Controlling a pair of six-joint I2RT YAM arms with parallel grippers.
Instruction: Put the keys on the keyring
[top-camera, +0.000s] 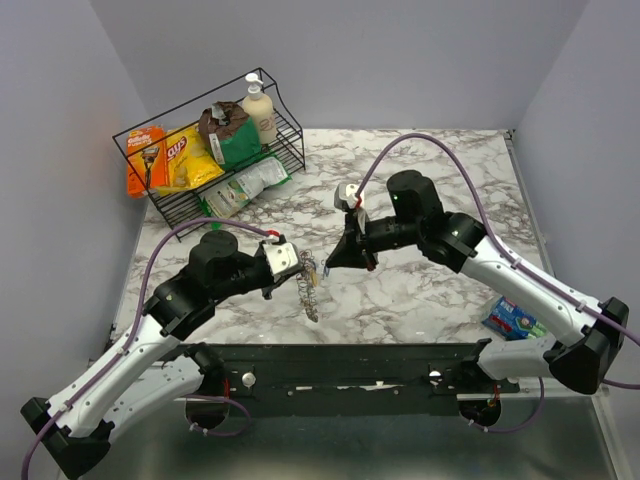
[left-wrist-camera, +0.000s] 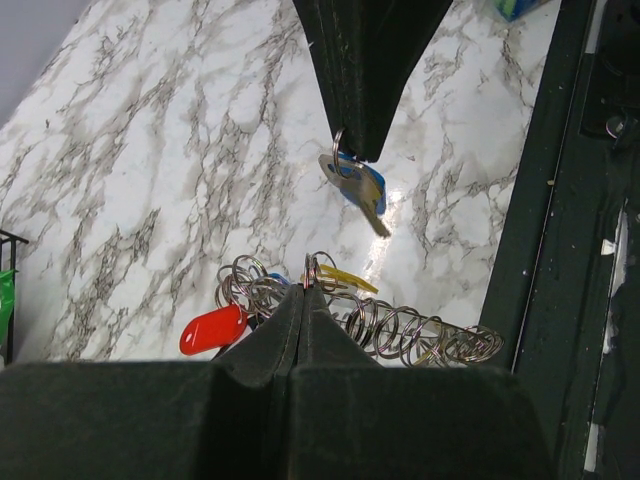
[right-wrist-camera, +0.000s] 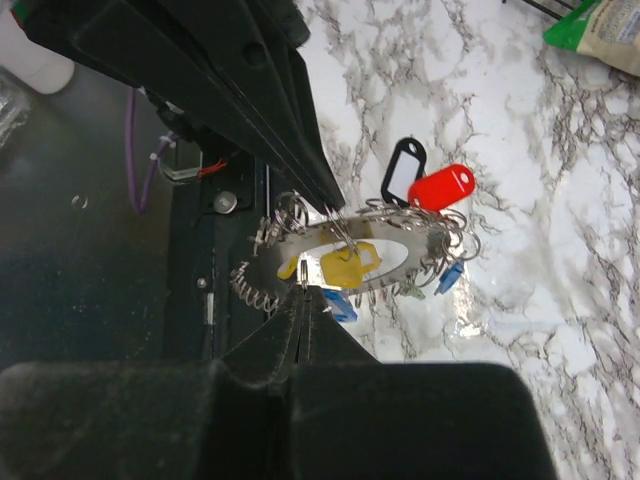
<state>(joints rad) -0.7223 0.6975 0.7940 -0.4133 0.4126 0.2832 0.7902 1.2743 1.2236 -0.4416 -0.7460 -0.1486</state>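
A wire basket of packets stood at the far left of the marble tabletop. In front of it, the left claw was pinched shut on the keyring, holding it clear of the surface. A coil of wire dangled below the ring. A red tag and a yellow key were already hanging from it.

Just to its right, the right claw was closed tight on a small ring carrying a metal key and a blue tag. The key hung blade-down, near the keyring but not touching it. A blue packet lay well off to the right.

The step in hand appeared to be threading the metal key onto the keyring. To do that well, the left claw would need to keep the ring steady with its split end turned towards the key. The right claw would then bring the key's small ring squarely onto the wire end and slide it round. A slow approach seemed wise, because the loose tags and coil could swing into the way. Whether the ring's gap faced the key could not be told from these views.
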